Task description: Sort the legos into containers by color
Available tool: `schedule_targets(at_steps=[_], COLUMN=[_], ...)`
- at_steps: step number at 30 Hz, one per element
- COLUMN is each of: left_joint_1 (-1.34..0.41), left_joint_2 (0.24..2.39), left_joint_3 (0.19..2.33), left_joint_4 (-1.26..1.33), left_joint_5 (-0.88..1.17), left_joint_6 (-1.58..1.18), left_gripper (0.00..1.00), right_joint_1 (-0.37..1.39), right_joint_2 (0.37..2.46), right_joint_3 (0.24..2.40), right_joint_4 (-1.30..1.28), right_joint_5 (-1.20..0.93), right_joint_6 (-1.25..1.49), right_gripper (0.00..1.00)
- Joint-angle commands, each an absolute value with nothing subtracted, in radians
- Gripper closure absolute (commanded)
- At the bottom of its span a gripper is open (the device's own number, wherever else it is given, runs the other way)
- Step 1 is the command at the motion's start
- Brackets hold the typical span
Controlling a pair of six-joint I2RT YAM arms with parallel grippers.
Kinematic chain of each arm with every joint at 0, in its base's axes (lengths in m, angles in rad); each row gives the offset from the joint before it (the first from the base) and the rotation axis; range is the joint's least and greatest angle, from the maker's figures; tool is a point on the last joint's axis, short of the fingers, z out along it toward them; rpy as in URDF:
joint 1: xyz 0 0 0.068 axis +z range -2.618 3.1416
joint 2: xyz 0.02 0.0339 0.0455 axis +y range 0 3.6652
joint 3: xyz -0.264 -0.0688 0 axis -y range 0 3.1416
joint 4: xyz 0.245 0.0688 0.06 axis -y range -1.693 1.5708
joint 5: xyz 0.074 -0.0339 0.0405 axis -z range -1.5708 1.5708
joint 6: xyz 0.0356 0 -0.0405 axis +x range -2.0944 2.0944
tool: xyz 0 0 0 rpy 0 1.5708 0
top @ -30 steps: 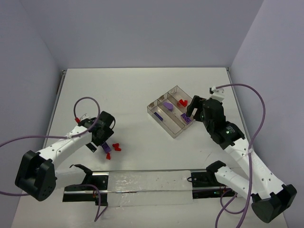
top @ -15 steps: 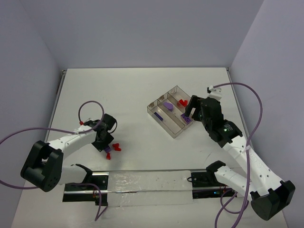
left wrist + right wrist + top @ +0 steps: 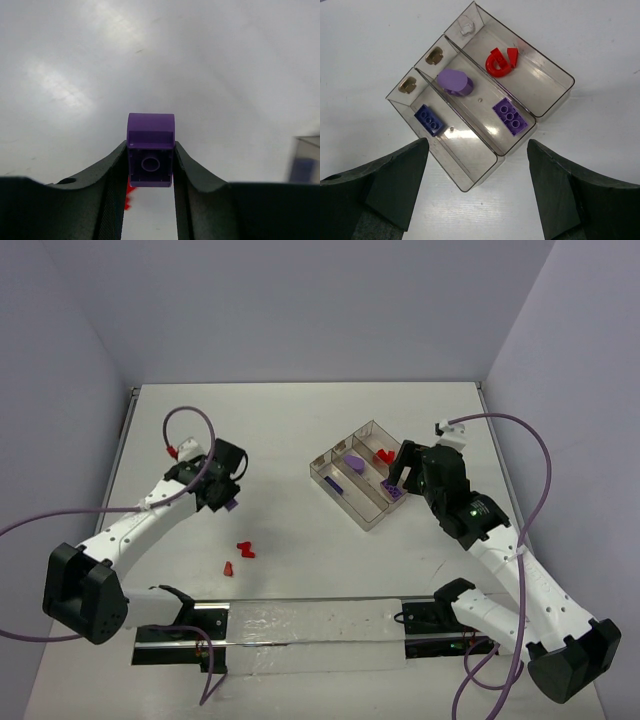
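A purple lego (image 3: 150, 150) is clamped between the fingers of my left gripper (image 3: 150, 148), which is shut on it and held above the table left of centre (image 3: 229, 502). Two red legos (image 3: 245, 550) lie on the table nearer the front; a sliver of red (image 3: 129, 192) shows under the held brick. The clear tray (image 3: 365, 507) of containers sits right of centre. Over its near end my right gripper (image 3: 477, 150) hangs open and empty. In the tray (image 3: 557, 97) one compartment holds red pieces (image 3: 500, 62), the middle one a purple round piece (image 3: 455, 81) and a purple brick (image 3: 510, 116), and the third a dark blue brick (image 3: 430, 120).
A shiny clear strip on black brackets (image 3: 300, 625) runs along the front edge between the arm bases. Purple cables loop off both arms (image 3: 185, 420). Walls close in the table at the back and sides.
My left gripper shut on the purple lego beside the red ones, lifted it and carried it toward the back of the table. The right arm hardly moved.
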State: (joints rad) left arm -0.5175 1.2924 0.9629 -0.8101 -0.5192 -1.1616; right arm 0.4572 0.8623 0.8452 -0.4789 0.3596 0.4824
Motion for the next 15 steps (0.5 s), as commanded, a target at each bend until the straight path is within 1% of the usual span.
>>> schedule_targets(at_steps=[1,3,5,7,11,15], left_joint_1=[-0.614,-0.681,-0.715,-0.775,-0.841,-0.877], left_joint_2=[1.348,1.442,1.491,1.599,1.816,1.965], left_joint_3=[1.18,1.28,1.371,1.489,1.682,1.815], left_joint_4=[-0.725,-0.676,-0.638,-0.585,-0.566,-0.539], left_joint_5=[-0.531,-0.5,-0.453,-0.395,-0.326,-0.253], left_joint_6=[-1.063,-1.06,-1.054,-1.053,-1.062,-1.075], left_gripper=[0.87,0.86,0.86,0.86,0.86,0.86], right_joint_1=[0.453,0.453,0.452,0.452,0.451,0.45], right_joint_2=[0.84,0.83,0.814,0.785,0.739,0.713], right_joint_3=[0.868,0.875,0.879,0.879,0.875,0.874], right_joint_4=[-0.455,-0.476,-0.485,-0.497,-0.524,-0.544], right_joint_5=[0.413,0.441,0.454,0.478,0.525,0.553], right_joint_6=[0.483,0.477,0.475,0.47,0.467,0.466], right_gripper=[0.13,0.13,0.13,0.13,0.13,0.13])
